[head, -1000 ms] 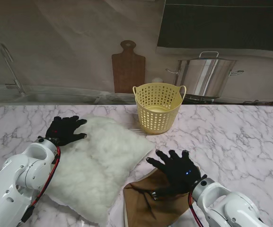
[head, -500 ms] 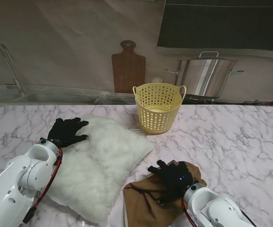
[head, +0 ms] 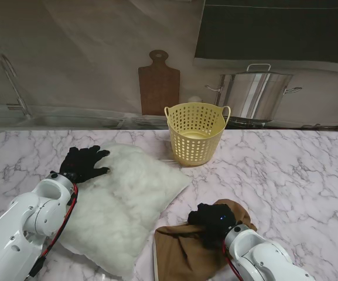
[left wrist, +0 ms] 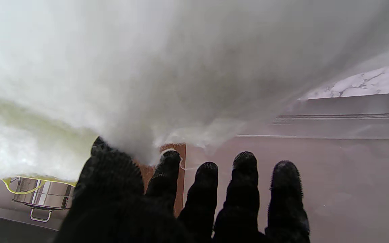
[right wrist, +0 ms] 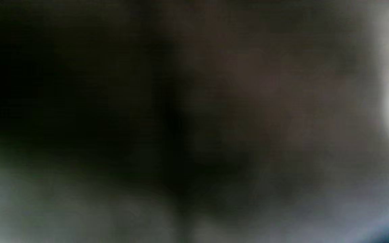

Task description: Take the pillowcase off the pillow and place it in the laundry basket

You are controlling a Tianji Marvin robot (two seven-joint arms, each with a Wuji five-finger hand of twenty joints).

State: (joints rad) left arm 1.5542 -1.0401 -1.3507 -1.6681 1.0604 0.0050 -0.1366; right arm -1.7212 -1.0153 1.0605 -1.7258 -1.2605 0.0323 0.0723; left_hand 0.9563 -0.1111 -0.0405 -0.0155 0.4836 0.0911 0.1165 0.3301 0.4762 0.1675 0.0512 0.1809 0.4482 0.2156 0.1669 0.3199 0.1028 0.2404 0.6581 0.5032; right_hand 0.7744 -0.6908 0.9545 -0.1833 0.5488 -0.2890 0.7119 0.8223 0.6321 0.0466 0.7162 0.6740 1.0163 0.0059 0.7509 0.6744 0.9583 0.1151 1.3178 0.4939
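A bare white fluffy pillow (head: 119, 202) lies on the marble table (head: 286, 170), left of centre. My left hand (head: 84, 164) rests flat on its far left corner, fingers spread, holding nothing; the left wrist view shows those fingers (left wrist: 208, 189) against the white pillow (left wrist: 113, 67). The brown pillowcase (head: 183, 254) lies crumpled near me, right of the pillow. My right hand (head: 214, 221) sits on top of it with its fingers curled into the cloth. The right wrist view is a dark blur of brown cloth (right wrist: 214, 101). The yellow laundry basket (head: 195, 132) stands upright beyond the pillow.
A wooden cutting board (head: 159, 84) leans on the back wall. A steel pot (head: 255, 93) sits behind the basket to the right. A sink with a tap (head: 13, 82) is at the far left. Bare marble stretches right of the basket.
My right hand has moved down and curled its spread fingers closed into the pillowcase, bunching the cloth. The left hand has stayed on the pillow.
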